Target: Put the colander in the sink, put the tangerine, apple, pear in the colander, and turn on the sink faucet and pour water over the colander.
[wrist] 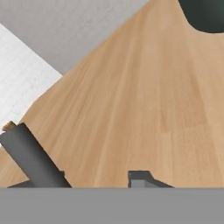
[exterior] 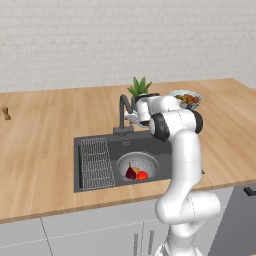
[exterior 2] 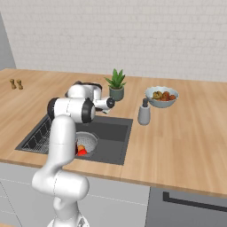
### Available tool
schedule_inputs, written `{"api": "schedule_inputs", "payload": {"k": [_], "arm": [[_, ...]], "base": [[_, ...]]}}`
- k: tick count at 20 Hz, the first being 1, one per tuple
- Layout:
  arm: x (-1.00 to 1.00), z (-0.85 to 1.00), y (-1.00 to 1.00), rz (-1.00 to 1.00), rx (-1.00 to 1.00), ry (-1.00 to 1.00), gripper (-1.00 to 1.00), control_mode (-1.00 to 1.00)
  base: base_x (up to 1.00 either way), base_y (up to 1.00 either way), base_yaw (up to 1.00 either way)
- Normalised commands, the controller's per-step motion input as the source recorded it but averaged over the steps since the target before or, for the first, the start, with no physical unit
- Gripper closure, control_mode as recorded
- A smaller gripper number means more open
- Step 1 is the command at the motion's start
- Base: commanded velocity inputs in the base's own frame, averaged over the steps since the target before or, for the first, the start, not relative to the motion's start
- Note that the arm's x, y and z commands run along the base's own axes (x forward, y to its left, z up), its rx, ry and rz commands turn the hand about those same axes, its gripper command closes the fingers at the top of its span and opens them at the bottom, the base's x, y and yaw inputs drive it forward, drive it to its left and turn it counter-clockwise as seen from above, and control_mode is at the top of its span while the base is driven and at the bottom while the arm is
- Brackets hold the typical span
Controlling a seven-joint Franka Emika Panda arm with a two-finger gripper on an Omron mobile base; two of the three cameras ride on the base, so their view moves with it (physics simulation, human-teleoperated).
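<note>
The silver colander (exterior: 151, 161) (exterior 2: 91, 139) sits in the dark sink (exterior: 127, 146) (exterior 2: 113, 133). Inside it lie a red apple (exterior: 142, 175) (exterior 2: 82, 152), a maroon pear (exterior: 130, 173) and an orange tangerine (exterior: 136, 170) (exterior 2: 80, 147). The dark sink faucet (exterior: 122, 111) stands behind the basin. My gripper (exterior: 131, 118) (wrist: 100, 178) hovers right beside it. In the hand view a dark faucet bar (wrist: 33, 159) crosses by the left finger, and the fingertips (wrist: 140, 179) stand apart with nothing clamped. Water is out of view.
A wire rack (exterior: 95, 162) (exterior 2: 37, 135) lines the sink's left side. Behind the sink are a potted plant (exterior: 140, 90) (exterior 2: 116, 84), a fruit bowl (exterior: 186, 98) (exterior 2: 162, 96) and a soap dispenser (exterior 2: 143, 113). Small shakers (exterior: 6, 113) (exterior 2: 16, 84) stand far left.
</note>
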Motion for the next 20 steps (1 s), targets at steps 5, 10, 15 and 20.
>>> {"api": "schedule_inputs", "payload": {"k": [5, 10, 15, 20], "arm": [[0.01, 0.00, -0.46, -0.08, 0.00, 0.00, 1.00, -1.00], [0.00, 0.00, -0.71, -0.11, 0.00, 0.00, 1.00, -1.00], [0.00, 0.00, -0.85, -0.14, 0.00, 0.02, 1.00, -1.00], [-0.02, 0.00, -0.99, -0.16, 0.00, 0.02, 1.00, -1.00]], "base": [[0.00, 0.00, 0.00], [0.00, 0.00, 0.00], [0.00, 0.00, 0.00], [0.00, 0.00, 0.00]]}}
